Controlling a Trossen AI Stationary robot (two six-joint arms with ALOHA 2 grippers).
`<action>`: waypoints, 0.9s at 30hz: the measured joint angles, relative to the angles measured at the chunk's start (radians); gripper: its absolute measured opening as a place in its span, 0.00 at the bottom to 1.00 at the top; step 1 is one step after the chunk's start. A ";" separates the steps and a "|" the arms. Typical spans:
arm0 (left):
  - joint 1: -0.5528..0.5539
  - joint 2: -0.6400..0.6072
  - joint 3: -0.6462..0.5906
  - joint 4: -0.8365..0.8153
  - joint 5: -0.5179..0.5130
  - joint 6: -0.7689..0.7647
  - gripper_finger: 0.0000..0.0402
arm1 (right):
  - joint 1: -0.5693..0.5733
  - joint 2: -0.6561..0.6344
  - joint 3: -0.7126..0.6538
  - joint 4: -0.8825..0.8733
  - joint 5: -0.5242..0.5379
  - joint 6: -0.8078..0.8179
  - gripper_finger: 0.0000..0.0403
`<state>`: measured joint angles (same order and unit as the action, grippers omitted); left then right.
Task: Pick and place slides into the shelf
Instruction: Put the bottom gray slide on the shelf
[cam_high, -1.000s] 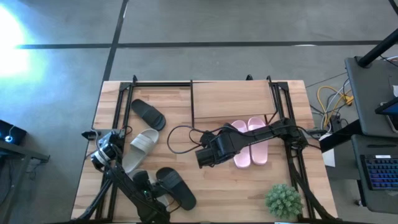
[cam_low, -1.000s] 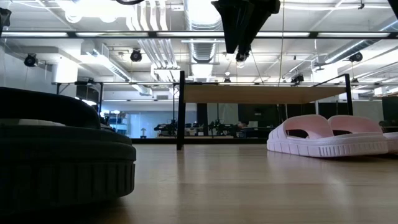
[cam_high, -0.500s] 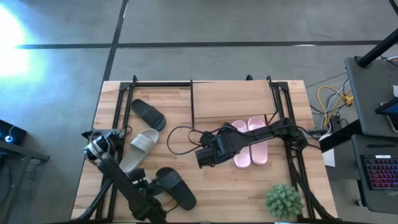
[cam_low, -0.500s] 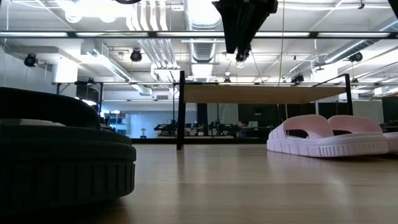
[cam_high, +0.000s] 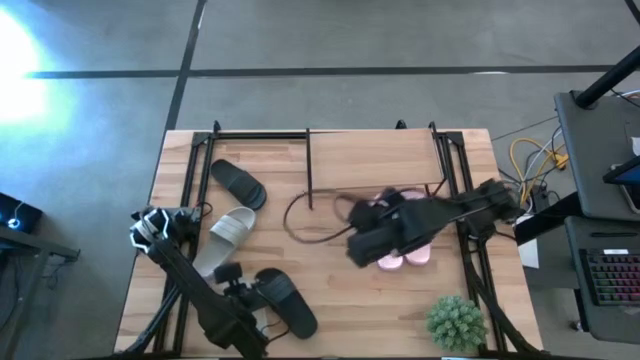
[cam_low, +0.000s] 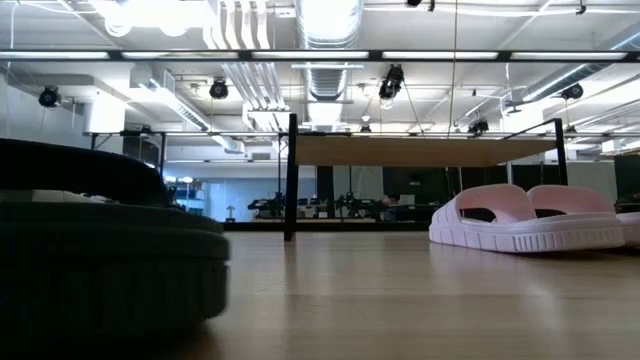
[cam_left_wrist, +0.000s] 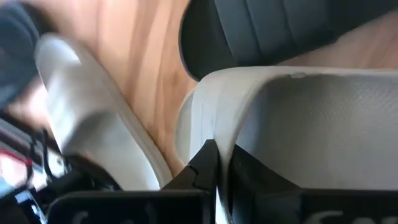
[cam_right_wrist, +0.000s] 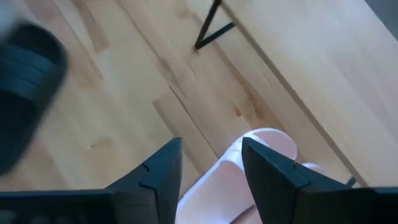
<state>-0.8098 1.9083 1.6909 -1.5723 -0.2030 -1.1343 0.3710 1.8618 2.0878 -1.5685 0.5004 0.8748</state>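
My left gripper (cam_left_wrist: 219, 163) is low at the table's near left, shut at the pale grey slide (cam_left_wrist: 298, 118) (cam_high: 226, 236). A second pale grey slide (cam_left_wrist: 74, 112) lies beside it. One black slide (cam_high: 284, 300) (cam_low: 100, 250) lies near the front edge, another (cam_high: 238, 183) far left. My right gripper (cam_right_wrist: 208, 168) (cam_high: 362, 246) hangs open above the pink pair (cam_high: 408, 238) (cam_low: 525, 220), its fingers well clear of the slides. The pink pair rests on its soles in front of the shelf (cam_high: 370, 160) (cam_low: 420, 150). My left gripper pinches the pale grey slide at the edge of its strap (cam_left_wrist: 208, 118), where the strap meets the side. Only a thin pale strip shows between the fingers (cam_left_wrist: 202, 168). The slide's sole is hidden, so whether it is lifted cannot be told.
A small green plant (cam_high: 457, 322) stands at the near right corner. A dark cable loops on the table (cam_high: 300, 215) in front of the shelf. The shelf's thin black leg (cam_right_wrist: 211, 31) (cam_low: 291, 175) stands near the pink pair. Bare wood lies at the middle (cam_high: 320, 290).
My right gripper has moved toward the table's right, from beside the pink pair to above it, and has left the top of the low view. My left arm's elbow has swung toward the left edge. The near black slide has shifted slightly.
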 joint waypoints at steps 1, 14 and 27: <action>0.012 0.000 0.015 0.001 -0.025 0.026 0.00 | 0.000 -0.032 -0.018 0.002 -0.004 0.011 0.39; 0.272 -0.033 0.207 0.001 -0.381 0.425 0.00 | 0.100 -0.537 -0.546 0.054 0.103 0.405 0.33; 0.540 -0.034 0.362 0.353 -0.713 1.077 0.00 | 0.227 -0.916 -0.939 0.390 0.304 0.456 0.32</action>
<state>-0.2698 1.8748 2.0533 -1.2194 -0.9165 -0.0570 0.5980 0.9453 1.1483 -1.1787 0.8043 1.3310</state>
